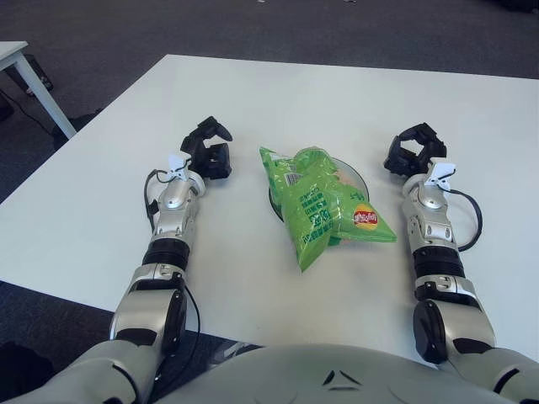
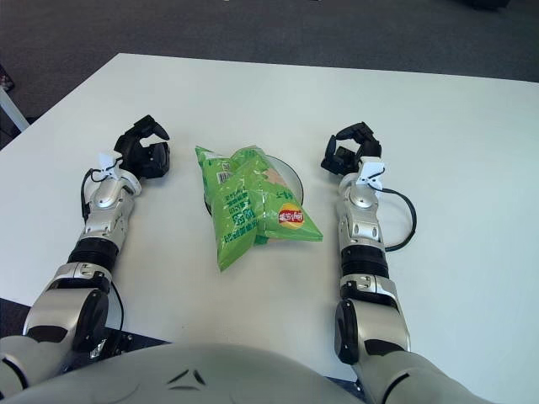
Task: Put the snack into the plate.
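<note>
Snack (image 1: 324, 206) is a green crisp bag lying flat on the plate (image 1: 355, 176), covering most of it; only the plate's far-right rim shows. The near end of the bag overhangs the rim onto the white table (image 1: 253, 101), so it's on the plate but not fully inside it. Left hand (image 1: 209, 151) sits beside the bag on its left, clear of it, fingers curled, holding nothing. Right hand (image 1: 414, 153) is just right of the plate, also apart from the bag, fingers curled in, empty too. Neither hand touches snack or plate. Handling guess: bag is light, air-puffed, thin crinkly film, so slippery and it'll deform rather than resist. Contents are fragile; a hard squeeze mid-bag probably crushes crisps or pops the seal. Best hold is likely a pinch on the sealed end seam, or a loose cradle across the sides with low force. A sideways nudge would slide it easily, but could also drag the plate, which looks small and light. If it needs recentring, I'd take the near overhanging end and lift rather than push. Task reads as basically done, bar that overhang.
</note>
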Tool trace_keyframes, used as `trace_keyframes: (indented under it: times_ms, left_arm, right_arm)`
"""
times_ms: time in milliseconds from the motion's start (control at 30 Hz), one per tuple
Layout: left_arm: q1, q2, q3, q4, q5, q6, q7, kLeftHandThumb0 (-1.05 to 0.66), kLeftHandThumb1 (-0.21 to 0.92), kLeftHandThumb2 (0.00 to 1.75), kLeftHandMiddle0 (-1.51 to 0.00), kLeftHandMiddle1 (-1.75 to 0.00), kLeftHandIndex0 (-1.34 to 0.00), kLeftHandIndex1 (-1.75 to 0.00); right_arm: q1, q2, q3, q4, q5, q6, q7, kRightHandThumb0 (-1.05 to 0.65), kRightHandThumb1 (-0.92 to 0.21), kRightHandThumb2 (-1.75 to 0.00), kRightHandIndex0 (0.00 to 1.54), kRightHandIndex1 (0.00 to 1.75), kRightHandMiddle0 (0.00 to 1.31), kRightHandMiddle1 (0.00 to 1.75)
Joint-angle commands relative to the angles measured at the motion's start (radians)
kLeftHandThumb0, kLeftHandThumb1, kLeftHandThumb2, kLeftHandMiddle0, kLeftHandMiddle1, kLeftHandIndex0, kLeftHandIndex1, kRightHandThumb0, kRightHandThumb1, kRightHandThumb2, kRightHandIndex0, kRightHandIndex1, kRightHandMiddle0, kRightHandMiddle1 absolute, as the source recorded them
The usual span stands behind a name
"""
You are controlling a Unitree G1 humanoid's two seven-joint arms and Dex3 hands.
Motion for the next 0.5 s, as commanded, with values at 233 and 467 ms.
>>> trace_keyframes:
  times_ms: [233,467]
  left_arm:
    - [0.136,-0.059,-0.011,0.065,0.01,0.025,-0.001,-0.46,0.37,1.25,-1.27,-1.75,-0.57,-1.75]
    - [0.134,-0.058,-0.007,0.066,0.004,0.024,-0.011,-0.46,0.37,1.24,-1.27,-1.75,-0.57,-1.75]
  right_arm:
    - [0.1,-0.008,0.051,0.011,-0.06,0.077,0.027,-0.48,-0.33,-1.3,1.3,1.75,0.6,1.75]
    - [0.102,-0.028,0.071,0.018,-0.085,0.074,0.049,-0.48,-0.33,-1.3,1.33,1.75,0.6,1.75]
